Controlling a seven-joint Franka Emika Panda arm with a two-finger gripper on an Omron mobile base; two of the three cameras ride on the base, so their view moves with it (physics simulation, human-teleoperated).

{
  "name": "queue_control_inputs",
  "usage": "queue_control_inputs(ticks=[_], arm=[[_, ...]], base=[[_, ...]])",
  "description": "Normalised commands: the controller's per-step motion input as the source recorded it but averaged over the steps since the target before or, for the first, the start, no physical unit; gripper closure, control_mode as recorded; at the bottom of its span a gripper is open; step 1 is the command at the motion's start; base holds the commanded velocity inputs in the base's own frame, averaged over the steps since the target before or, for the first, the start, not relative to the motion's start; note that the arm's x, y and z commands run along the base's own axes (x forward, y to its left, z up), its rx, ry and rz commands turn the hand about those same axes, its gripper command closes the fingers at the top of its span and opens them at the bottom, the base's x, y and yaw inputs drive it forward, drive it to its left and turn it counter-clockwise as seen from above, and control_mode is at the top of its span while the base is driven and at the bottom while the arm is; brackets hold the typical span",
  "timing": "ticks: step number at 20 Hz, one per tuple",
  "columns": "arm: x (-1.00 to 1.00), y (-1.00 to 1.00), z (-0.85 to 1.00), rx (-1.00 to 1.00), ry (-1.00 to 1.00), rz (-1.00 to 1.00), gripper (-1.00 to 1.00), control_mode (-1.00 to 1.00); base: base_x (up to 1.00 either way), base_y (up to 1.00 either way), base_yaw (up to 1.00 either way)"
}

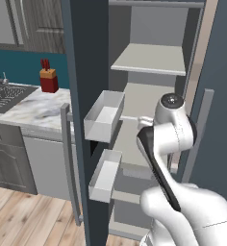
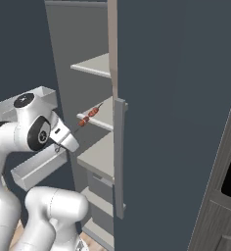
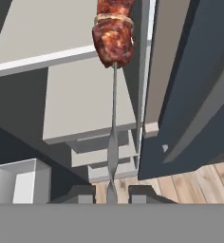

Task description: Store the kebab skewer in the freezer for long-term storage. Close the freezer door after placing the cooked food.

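My gripper (image 3: 112, 192) is shut on the thin end of the kebab skewer (image 3: 113, 42). The stick runs up from between the fingertips to brown and red chunks at its far end. In the right base view the gripper (image 2: 74, 132) holds the kebab skewer (image 2: 88, 116) out toward the front edge of a middle shelf (image 2: 102, 119) inside the freezer (image 2: 95, 64). The freezer door (image 1: 86, 57) stands open on the left, its white bins (image 1: 105, 116) facing the arm. Pale shelves (image 1: 149, 60) show inside.
The plain right door (image 2: 176, 122) with its grey handle (image 2: 119, 157) stands close beside the gripper's path. A marble counter (image 1: 33, 108) with a sink (image 1: 5, 96) and a red knife block (image 1: 49, 77) lies left of the open door. Wood floor (image 1: 19, 216) lies below.
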Motion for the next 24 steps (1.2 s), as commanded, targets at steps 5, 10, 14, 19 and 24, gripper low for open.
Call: queue_control_inputs(ticks=[5,10,14,19,24], arm=[[0.48,0.0,-0.03,0.0,0.0,0.0,1.0,-1.0],[0.54,-0.02,-0.01,0.0,0.0,0.0,1.0,-1.0],[0.53,-0.04,0.0,0.0,0.0,0.0,1.0,-1.0],[0.52,-0.03,-0.02,0.0,0.0,0.0,1.0,-1.0],[0.56,-0.13,-0.21,-0.05,0.0,0.0,1.0,-1.0]], base=[[0.0,0.0,0.0],[0.0,0.0,0.0],[0.0,0.0,0.0],[0.0,0.0,0.0],[0.0,0.0,0.0]])
